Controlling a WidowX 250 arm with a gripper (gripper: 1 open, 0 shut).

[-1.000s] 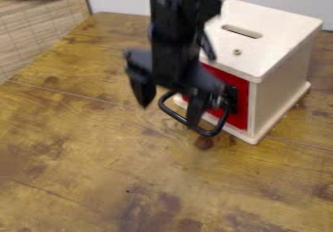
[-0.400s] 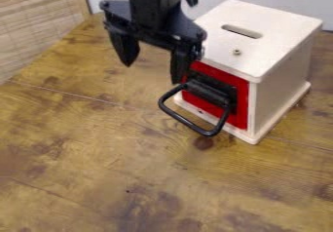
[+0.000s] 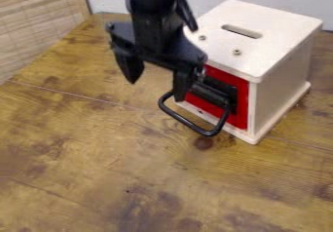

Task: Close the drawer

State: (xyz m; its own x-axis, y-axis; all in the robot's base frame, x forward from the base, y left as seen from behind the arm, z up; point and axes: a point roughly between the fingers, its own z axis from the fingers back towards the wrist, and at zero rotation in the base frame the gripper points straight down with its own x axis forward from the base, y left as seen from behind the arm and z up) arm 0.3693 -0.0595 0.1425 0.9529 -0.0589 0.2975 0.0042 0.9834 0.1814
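Drawer (image 3: 219, 97), red front near flush in the cream cabinet (image 3: 271, 56), black loop handle (image 3: 196, 121) jutting over the counter (image 3: 97, 163); jaws apart beside it, and any remaining gap warrants a square, gentle push clear of the loop.

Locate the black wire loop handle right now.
In the camera view, the black wire loop handle is right of centre, on the red front of the cream cabinet, just below the gripper.

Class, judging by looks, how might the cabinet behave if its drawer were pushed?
The wooden cabinet looks rigid, so it probably won't flex. Its broad, boxy base suggests tipping is unlikely, though it might slide on the smooth-looking tabletop.
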